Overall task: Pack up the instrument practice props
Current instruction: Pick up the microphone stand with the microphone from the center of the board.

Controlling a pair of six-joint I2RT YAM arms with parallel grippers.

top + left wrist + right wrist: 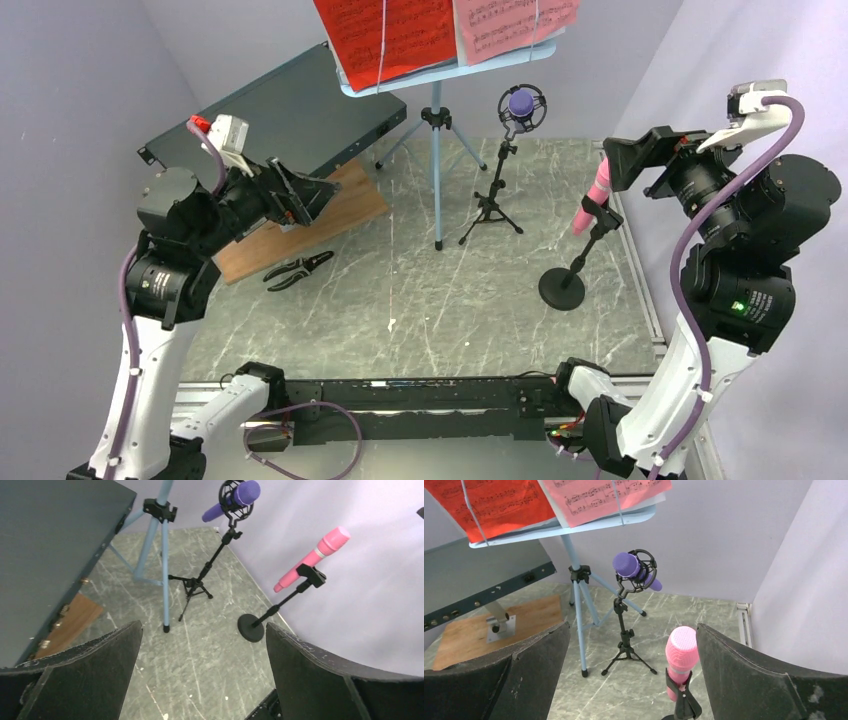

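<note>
Your left and right jaws gape open, empty; the pink microphone (599,188) stands near the counter's (400,300) right edge.

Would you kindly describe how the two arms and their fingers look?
Both arms have white lower links and black joint housings. A purple cable runs along the left arm and another along the right arm, which shows a small green light. White camera blocks sit on the wrists. The fingers are broad, matte black, scuffed plates.
</note>
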